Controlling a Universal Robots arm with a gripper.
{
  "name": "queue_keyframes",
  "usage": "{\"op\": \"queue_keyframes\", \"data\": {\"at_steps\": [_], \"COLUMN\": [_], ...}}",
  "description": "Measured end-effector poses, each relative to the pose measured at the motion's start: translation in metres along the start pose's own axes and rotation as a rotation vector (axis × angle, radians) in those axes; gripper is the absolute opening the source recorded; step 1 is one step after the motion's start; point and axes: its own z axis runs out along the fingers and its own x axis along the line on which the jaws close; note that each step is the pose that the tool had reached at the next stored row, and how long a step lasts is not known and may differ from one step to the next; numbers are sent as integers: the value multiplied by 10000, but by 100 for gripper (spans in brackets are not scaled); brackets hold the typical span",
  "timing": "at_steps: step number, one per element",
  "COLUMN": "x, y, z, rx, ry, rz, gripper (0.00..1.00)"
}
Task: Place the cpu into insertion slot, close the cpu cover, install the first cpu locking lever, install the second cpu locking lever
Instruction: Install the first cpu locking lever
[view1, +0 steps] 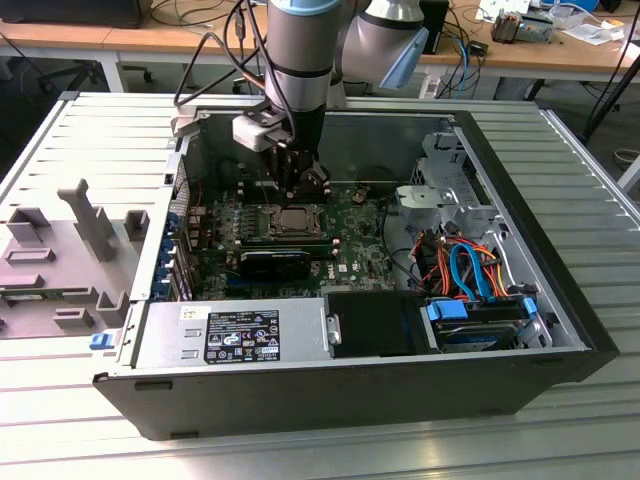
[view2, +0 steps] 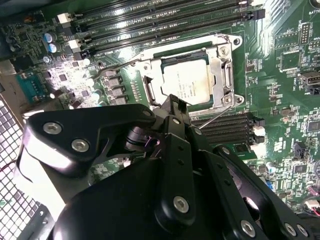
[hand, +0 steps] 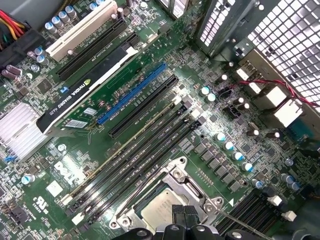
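your gripper (view2: 172, 107) hovers over the cpu (view2: 187, 82), seated in the insertion slot (view2: 226, 75) w/ cpu cover (view2: 218, 55) down; fingers pinched together, holding nothing.

The arm (view1: 300, 50) is grey metal with light blue caps and black cables, and the gripper (view2: 172, 107) is black with silver screws.
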Motion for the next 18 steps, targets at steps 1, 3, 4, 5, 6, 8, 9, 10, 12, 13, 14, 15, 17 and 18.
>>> {"op": "queue_keyframes", "data": {"at_steps": [1, 3, 4, 5, 6, 8, 9, 10, 12, 13, 14, 15, 17, 18], "x": [0, 0, 0, 0, 0, 0, 0, 0, 0, 0, 0, 0, 0, 0], "y": [0, 0, 0, 0, 0, 0, 0, 0, 0, 0, 0, 0, 0, 0], "z": [0, 0, 0, 0, 0, 0, 0, 0, 0, 0, 0, 0, 0, 0], "rx": [-2, -6, -10, -11, -13, -18, -20, -22, -26, -30, -31, -33, -36, -40], "ry": [1, 4, 5, 5, 6, 9, 10, 11, 13, 14, 14, 16, 18, 19], "rz": [-33, -105, -144, -172, -195, -273, -300, -343, -393, -439, -462, -491, -546, -593], "gripper": [11, 11, 11, 11, 11, 11, 11, 11, 11, 11, 11, 11, 11, 11]}}
